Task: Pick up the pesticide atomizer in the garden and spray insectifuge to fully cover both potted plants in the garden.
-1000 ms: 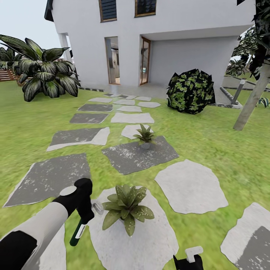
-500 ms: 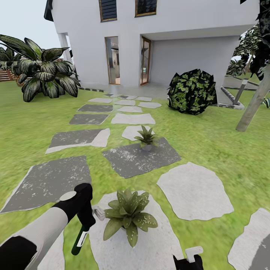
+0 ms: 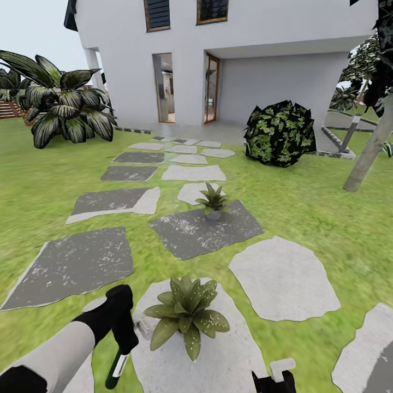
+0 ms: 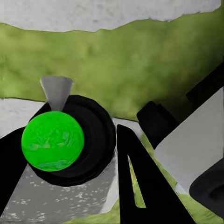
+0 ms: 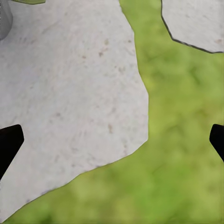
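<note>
**Spotter:** Start at your left side. What is the left end effector doing?

**Operator:** My left end effector (image 3: pixel 126 341) is clamped on the spray bottle (image 3: pixel 116 369). From the head camera the bottle hangs nearly upright, green-black body pointing down at the grass, and its pale trigger head (image 3: pixel 143 327) sits just beside the near potted plant (image 3: pixel 186 315). In the left wrist view I look down the bottle's round green end (image 4: pixel 52 141), with a dark finger (image 4: pixel 140 186) on each side of it.

**Spotter:** Which way does the plant lie from the nozzle?

**Operator:** Directly to the right of the bottle, on the pale stepping stone (image 3: pixel 229 355). The nearest leaves almost reach the trigger head, though I can't tell if they touch. I judge the nozzle faces that plant, so spraying needs little turning.

**Spotter:** And the second one?

**Operator:** The far potted plant (image 3: pixel 213 200) stands well beyond the near plant, at the edge of a dark stone (image 3: pixel 185 234), toward the house (image 3: pixel 229 60). I'd expect to drive forward for it.

**Spotter:** The right side?

**Operator:** The right end effector (image 5: pixel 112 140) is spread wide, holding nothing, over the pale stone's edge and the grass (image 5: pixel 182 130). The left arm is the one placed for this.
</note>
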Controlling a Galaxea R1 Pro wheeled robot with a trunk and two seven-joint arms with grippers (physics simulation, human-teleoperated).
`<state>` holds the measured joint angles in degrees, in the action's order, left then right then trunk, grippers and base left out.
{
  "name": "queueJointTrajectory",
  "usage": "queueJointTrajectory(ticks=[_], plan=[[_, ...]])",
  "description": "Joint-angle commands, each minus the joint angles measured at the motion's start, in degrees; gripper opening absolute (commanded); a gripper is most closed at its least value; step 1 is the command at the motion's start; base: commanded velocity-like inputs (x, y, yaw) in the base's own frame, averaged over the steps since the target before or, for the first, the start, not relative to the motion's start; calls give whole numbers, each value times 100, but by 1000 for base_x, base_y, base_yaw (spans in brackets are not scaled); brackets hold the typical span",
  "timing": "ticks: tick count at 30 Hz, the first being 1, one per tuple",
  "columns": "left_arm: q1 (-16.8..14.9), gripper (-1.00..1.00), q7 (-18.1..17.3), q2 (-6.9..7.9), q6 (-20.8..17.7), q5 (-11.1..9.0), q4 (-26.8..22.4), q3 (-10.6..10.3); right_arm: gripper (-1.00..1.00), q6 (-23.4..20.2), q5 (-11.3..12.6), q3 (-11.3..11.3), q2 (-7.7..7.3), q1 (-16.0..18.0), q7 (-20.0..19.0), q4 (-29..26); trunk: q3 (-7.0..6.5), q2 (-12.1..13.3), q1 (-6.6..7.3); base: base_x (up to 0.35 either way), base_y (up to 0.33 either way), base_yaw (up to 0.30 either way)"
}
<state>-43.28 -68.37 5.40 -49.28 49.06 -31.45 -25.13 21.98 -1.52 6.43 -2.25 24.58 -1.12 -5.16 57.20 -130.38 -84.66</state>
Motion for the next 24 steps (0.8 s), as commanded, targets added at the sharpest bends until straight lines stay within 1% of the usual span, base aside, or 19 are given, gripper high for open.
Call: queueJointTrajectory(ticks=[1,3,6,8,13,20,24], plan=[[17,-100,94,9,-35,15,-11,-20,100,17,-15,16,2,3,-2,5,5,-2,1,0,0,0],[33,-100,238,12,-31,-33,-11,-19,100,17,-20,16,4,3,-2,6,5,-2,1,0,0,0],[38,-100,280,4,-29,-171,-20,29,100,17,-23,16,-1,3,-2,6,5,-2,1,0,0,0],[38,-100,294,-3,-29,-223,-15,78,100,17,-23,16,0,3,-2,6,5,-2,1,0,0,0],[45,-100,503,11,-29,-256,-11,111,100,19,-24,16,5,3,-2,6,5,-2,1,0,0,0],[177,-100,556,24,-7,-302,-26,139,100,17,-24,16,5,3,-2,6,5,-2,1,-30,0,0],[201,-100,690,25,3,-316,-16,148,100,17,-24,16,5,3,-2,6,5,-2,1,-12,0,0]])
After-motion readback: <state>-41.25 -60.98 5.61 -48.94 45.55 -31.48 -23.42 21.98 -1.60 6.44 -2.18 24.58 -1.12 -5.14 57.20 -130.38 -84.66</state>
